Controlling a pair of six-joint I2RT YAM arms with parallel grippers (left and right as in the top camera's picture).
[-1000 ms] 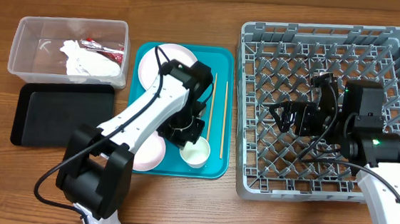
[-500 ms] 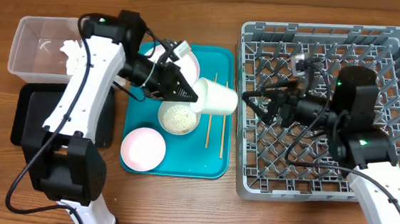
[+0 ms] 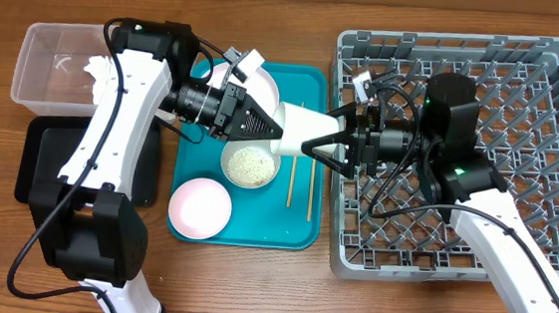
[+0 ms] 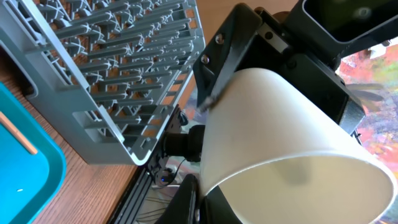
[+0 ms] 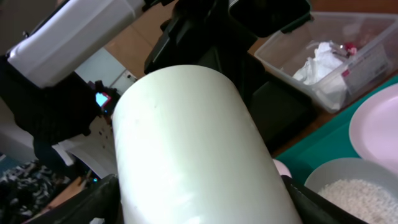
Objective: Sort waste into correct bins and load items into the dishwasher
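Aloft, smooth tapered white cup (image 3: 297,143) clamped by left gripper (image 3: 273,133); right gripper (image 3: 324,145) splayed around it, grip unclear.

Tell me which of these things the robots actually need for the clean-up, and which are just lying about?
Part of the job: lifted cup, bowl of rice, small plate, large plate, chopsticks, napkin, clear tub, black tray, grey dish rack.

Just lying about: teal tray under the dishes, wooden table.
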